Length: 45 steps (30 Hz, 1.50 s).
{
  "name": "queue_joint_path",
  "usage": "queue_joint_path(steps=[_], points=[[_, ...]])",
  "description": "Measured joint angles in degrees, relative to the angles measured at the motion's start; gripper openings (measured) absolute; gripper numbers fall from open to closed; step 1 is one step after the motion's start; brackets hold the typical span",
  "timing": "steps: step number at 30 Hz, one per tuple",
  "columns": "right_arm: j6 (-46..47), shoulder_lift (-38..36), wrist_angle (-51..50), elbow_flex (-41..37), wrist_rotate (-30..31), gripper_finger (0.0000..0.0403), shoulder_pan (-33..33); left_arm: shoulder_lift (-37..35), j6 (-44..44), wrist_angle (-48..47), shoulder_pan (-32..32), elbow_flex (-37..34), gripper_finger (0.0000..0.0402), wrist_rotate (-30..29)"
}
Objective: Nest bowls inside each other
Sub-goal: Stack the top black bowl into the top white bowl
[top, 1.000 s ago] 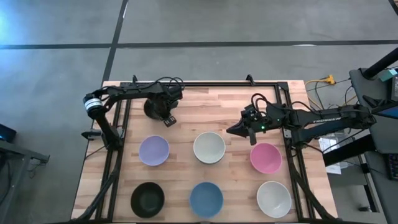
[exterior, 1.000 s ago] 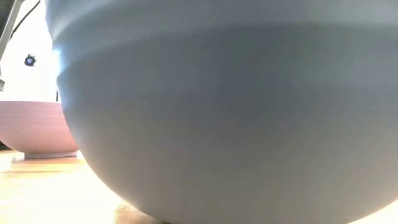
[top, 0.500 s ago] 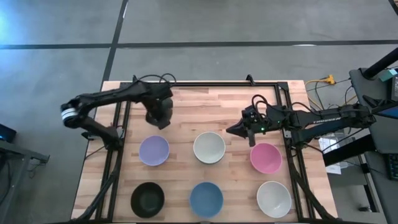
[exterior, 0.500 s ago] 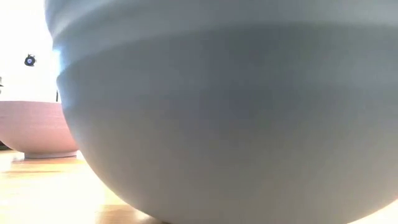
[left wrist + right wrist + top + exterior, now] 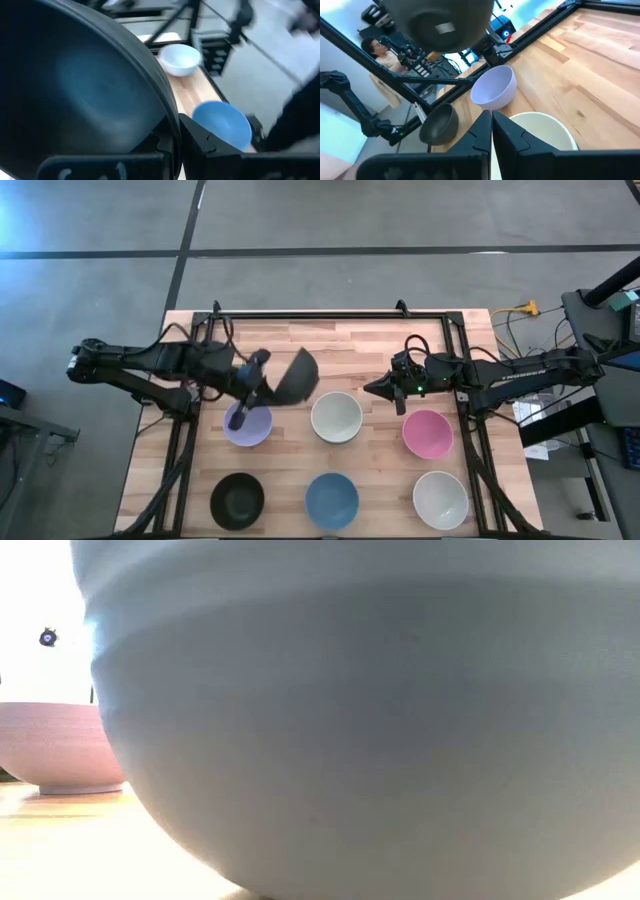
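Note:
My left gripper (image 5: 258,380) is shut on a black bowl (image 5: 295,375) that hangs in the air over the gap between the lavender bowl (image 5: 247,423) and the cream-white bowl (image 5: 336,417). The right wrist view sees the held bowl's underside (image 5: 440,22). Pink (image 5: 427,433), black (image 5: 237,500), blue (image 5: 331,500) and white (image 5: 440,500) bowls stand on their bases on the wooden table. My right gripper (image 5: 372,389) waits, shut, above the table just right of the cream-white bowl. My left gripper pinches the black bowl's rim (image 5: 169,117), one finger (image 5: 200,140) outside the wall and the other inside the hollow. The fingers come roughly level from the table's left. The bowl is lifted clear and tipped on its side, its underside toward the table's right.
A black frame runs along the table's far (image 5: 330,315), left and right edges. A white bowl (image 5: 350,720) fills the low view, with the pink bowl (image 5: 60,745) beside it. A person (image 5: 375,50) sits beyond the table's left side.
My left gripper has lifted the black bowl off the table's far-left part and carried it toward the near right, to above the gap between the lavender and cream-white bowls. The bowl has tipped from upright onto its side. The left arm has swung out leftward.

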Motion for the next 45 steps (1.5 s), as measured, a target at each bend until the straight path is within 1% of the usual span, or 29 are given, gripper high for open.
queue_joint_path(steps=[2, 4, 8, 10, 13, 16, 18, 19, 22, 26, 30, 35, 39, 40, 43, 45], points=[[-0.01, -0.56, 0.18, -0.08, -0.02, 0.0009, 0.25, 2.09, 4.66, -1.00, -2.69, 1.99, 0.0000, -0.13], [-0.36, -1.36, 0.16, -0.39, -0.22, 0.0009, 0.61, 5.35, 8.44, -4.44, -4.63, 5.01, 0.0000, -0.15], [-0.32, -4.12, 0.02, -2.00, -0.51, 0.0009, 2.03, 14.63, 16.59, -15.56, -6.20, 13.99, 0.0000, -0.43], [0.74, -6.01, -0.13, -3.24, -0.51, 0.0009, 2.90, 19.87, 20.25, -21.21, -6.28, 19.40, 0.0000, -1.76], [2.10, -8.94, -0.13, -5.39, -0.51, 0.0009, 4.55, 27.61, 26.21, -29.52, -6.25, 28.03, 0.0000, -6.36], [2.47, -11.88, -0.09, -7.71, -0.48, 0.0009, 6.04, 35.35, 30.74, -36.87, -6.68, 37.14, 0.0000, -15.19], [2.61, -13.79, -0.05, -9.24, -0.31, 0.0009, 6.73, 40.28, 32.50, -41.28, -6.94, 43.47, 0.0000, -19.70], [3.12, -14.70, -0.06, -10.10, -0.24, 0.0009, 6.93, 42.67, 33.26, -43.02, -7.01, 46.42, 0.0000, -20.55], [4.92, -17.13, -0.11, -12.58, -0.06, 0.0009, 7.07, 49.17, 36.40, -47.49, -7.30, 54.13, 0.0000, -20.48], [5.66, -20.07, -0.13, -15.20, -0.05, 0.0009, 7.07, 56.59, 39.60, -52.34, -7.41, 61.49, 0.0000, -20.37], [5.06, -22.65, -0.03, -17.09, -0.05, 0.0009, 7.07, 61.75, 40.36, -56.96, -7.37, 65.34, 0.0000, -20.65], [5.44, -25.53, -0.09, -19.65, -0.08, 0.0009, 7.07, 64.88, 40.33, -58.71, -7.32, 65.64, 0.0000, -20.77], [5.46, -26.86, -0.03, -20.22, -0.09, 0.0009, 7.07, 66.06, 40.33, -58.74, -7.32, 65.58, 0.0000, -20.86], [5.46, -27.08, 0.06, -20.22, -0.11, 0.0009, 7.07, 66.20, 40.38, -58.64, -7.32, 65.46, 0.0000, -21.57], [5.44, -27.42, 0.00, -20.13, -0.13, 0.0009, 7.07, 66.52, 40.52, -58.16, -7.32, 64.03, 0.0000, -26.17], [5.42, -27.37, -0.02, -19.91, -0.51, 0.0009, 7.07, 66.59, 40.44, -58.15, -7.29, 62.89, 0.0000, -26.95]])
